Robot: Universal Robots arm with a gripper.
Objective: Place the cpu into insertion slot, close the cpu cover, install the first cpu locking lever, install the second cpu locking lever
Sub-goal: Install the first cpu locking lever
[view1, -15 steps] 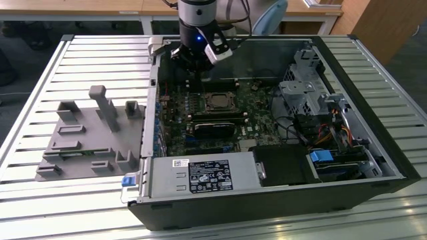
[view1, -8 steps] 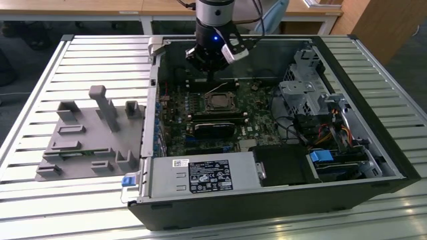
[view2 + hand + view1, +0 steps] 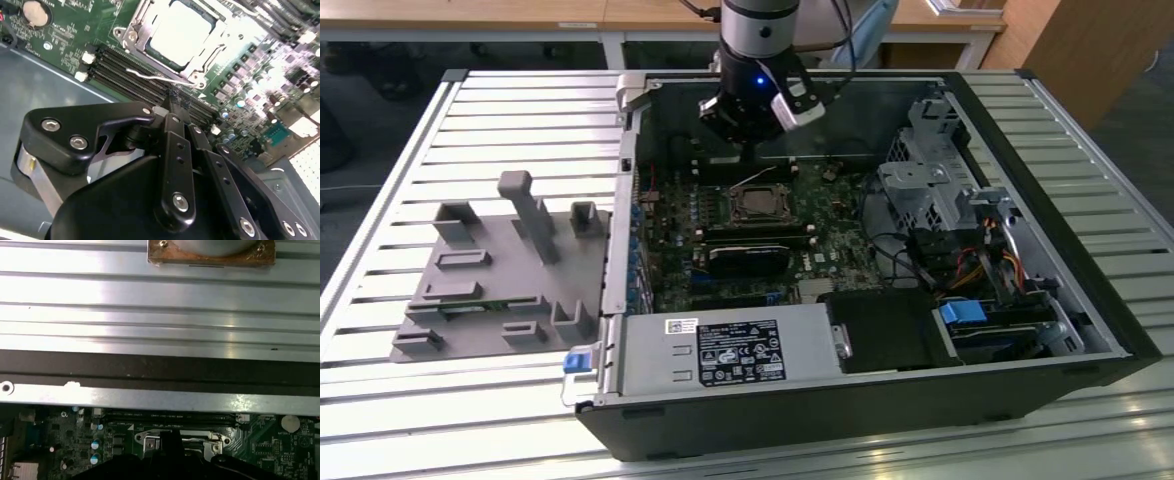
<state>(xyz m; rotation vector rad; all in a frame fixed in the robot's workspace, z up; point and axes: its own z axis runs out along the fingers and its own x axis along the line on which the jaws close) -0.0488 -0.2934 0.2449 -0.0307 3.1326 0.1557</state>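
The hand [image 3: 172, 102] hangs inside the open computer case [image 3: 1067, 330], its fingertips drawn together to a narrow point just short of a thin wire lever [image 3: 160, 79] that runs along the near edge of the socket; nothing is pinched between them, and whether the tips actually touch the wire is hard to tell. Just beyond the fingertips, the cpu [image 3: 181, 32] lies flat in the insertion slot [image 3: 758, 205], its pale metal top showing through the square opening of the cpu cover [image 3: 136, 31], which is folded down over it. That suggests the chip is seated and the frame closed, so the work now stands at the locking levers. The pressed-together fingers probably serve as a slim pusher, suited to hooking or nudging a wire too thin to grasp. The lever sits between the hand and the socket, beside the long dark memory slots [image 3: 130, 70] on the green board [image 3: 75, 40]. In the exterior view the case rests on a slatted metal desk [image 3: 400, 410], with a grey fixture [image 3: 494, 270] well off to the side.
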